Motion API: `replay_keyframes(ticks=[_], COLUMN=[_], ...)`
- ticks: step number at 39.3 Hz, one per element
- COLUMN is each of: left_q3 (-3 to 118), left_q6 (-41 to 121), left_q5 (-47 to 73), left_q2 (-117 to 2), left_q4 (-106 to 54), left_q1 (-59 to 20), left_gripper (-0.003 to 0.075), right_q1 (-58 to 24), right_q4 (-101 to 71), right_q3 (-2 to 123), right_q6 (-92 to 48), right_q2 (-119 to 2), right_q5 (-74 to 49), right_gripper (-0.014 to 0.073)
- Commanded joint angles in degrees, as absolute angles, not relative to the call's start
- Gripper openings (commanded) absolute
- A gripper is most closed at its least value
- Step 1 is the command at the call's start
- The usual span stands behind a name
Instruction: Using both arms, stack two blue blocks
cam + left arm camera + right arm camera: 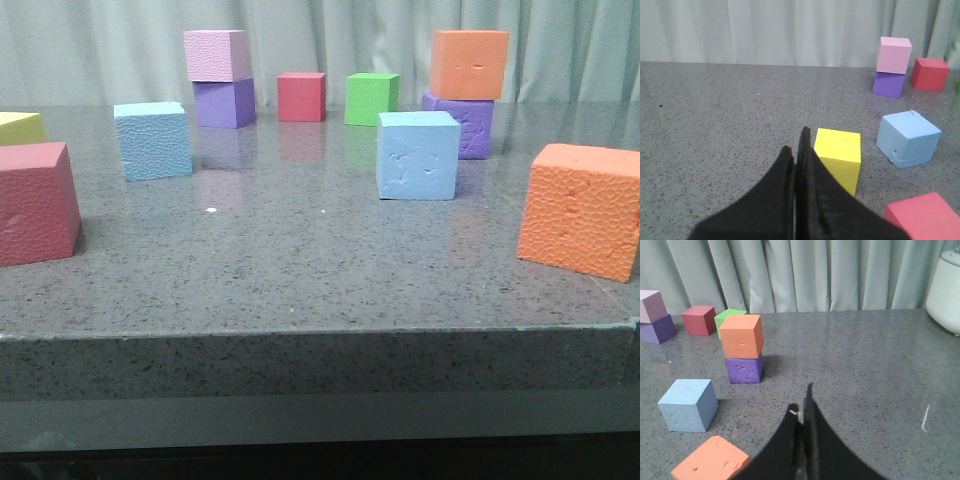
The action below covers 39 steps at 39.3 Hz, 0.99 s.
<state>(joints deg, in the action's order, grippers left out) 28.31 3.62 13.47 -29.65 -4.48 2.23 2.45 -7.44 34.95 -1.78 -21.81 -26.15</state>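
- I am looking across the grey speckled surface [300, 260] from the front, and neither arm is showing in that view.
- The pebbly blue block [152, 140] is sitting on the left side of the surface, toward the back, resting flat with nothing on it.
- The smooth blue block [418, 155] with small dents is sitting right of centre, well apart from the pebbly one, also flat on the surface.
- Behind the pebbly block I am seeing a pink cube [216, 55] stacked on a purple cube [224, 103], with a red cube [301, 96] and a green cube [371, 98] further right along the back.
- Just behind and to the right of the smooth block, an orange cube [470, 64] is standing on another purple cube [463, 126].
- A large orange cube [584, 210] is lying near the right edge, and a big red cube [35, 202] near the left edge, with a yellow cube [20, 128] behind it.
- In the left wrist view, the left gripper [799, 150] is hanging over the surface with its fingers pressed together, pinching nothing; the yellow cube is just beside its tips and the pebbly blue block lies beyond that.
- In the right wrist view, the right gripper [802, 407] is also hovering with fingers pressed together and empty; the smooth blue block is sitting well off to one side of it, near the orange-on-purple stack.
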Motion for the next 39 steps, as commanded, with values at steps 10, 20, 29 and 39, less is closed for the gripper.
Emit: replay_keyframes(ticks=[10,20,29,39], left_q3=[30.4,30.4,30.4,30.4], left_q6=[3.1,3.1,3.1,3.1], left_q5=[8.9,7.4,6.8,6.8], left_q2=[-30.2,-30.2,-30.2,-30.2], left_q4=[-4.9,-4.9,-4.9,-4.9], left_q1=[2.4,2.4,2.4,2.4], left_gripper=[0.0103,0.06,0.0671,0.0671], right_q1=[2.8,2.8,2.8,1.7], right_q4=[-7.3,-7.3,-7.7,-14.7], right_q3=[37.0,37.0,37.0,41.3], right_q6=[-1.9,-1.9,-1.9,-1.9], right_q2=[-22.7,-22.7,-23.8,-37.2], right_q5=[-21.9,-21.8,-20.8,-19.7], right_gripper=[0.0336,0.0641,0.065,0.065])
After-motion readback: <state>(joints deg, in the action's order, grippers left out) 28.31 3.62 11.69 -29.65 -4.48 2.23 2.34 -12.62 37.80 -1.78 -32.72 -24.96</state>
